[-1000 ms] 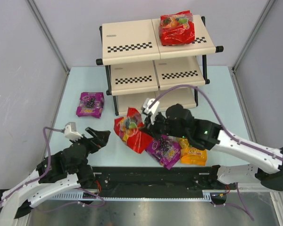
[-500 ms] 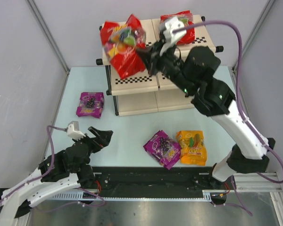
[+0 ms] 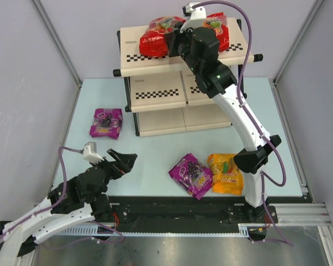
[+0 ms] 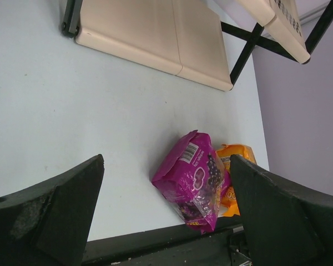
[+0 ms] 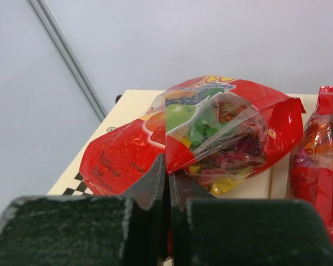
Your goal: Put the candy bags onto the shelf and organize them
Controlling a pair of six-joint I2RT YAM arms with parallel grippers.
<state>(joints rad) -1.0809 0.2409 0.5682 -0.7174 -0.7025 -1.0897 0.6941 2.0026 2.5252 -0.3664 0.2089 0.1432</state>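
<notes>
Right gripper (image 5: 167,169) is clamped on a red candy bag (image 5: 222,127) atop the shelf (image 3: 150,61); left gripper (image 4: 166,163) stands apart

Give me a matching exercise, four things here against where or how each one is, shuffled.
1 orange bag
2 lone purple bag
3 left red bag
4 left end effector

A open, empty
B on the table left of the shelf
C beside the other purple bag
D pinched by the right end effector

Pairs: 1C, 2B, 3D, 4A
</notes>
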